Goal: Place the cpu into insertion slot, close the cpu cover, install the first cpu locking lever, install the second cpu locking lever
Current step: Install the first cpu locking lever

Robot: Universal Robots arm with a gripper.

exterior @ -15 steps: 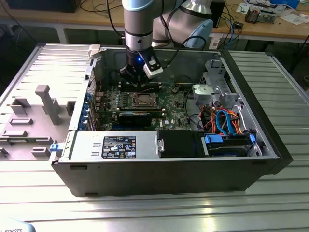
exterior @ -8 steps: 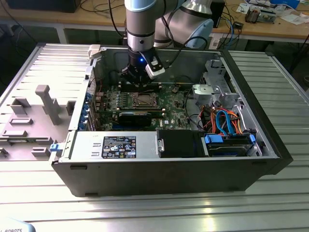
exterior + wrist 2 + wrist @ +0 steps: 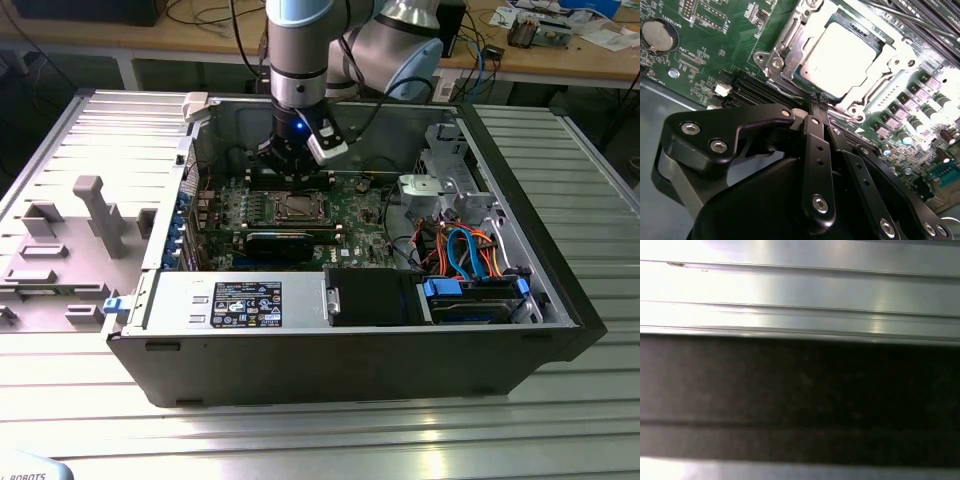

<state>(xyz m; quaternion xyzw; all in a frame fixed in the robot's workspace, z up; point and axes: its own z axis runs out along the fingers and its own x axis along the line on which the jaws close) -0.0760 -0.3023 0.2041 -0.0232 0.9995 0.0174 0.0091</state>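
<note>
Inside the open grey computer case (image 3: 520, 240), the black gripper (image 3: 815, 100) hangs low over the green motherboard (image 3: 715, 45), its fingers pressed together and holding nothing. Their tips sit at the edge of the silver-rimmed square insertion slot (image 3: 785, 45), apparently to work a thin wire locking lever (image 3: 790, 94) running there. The dull silver square cpu (image 3: 840, 55) already lies seated in the slot, and the thin silvery frame-shaped cpu cover (image 3: 880, 80) lies flat around it.
</note>
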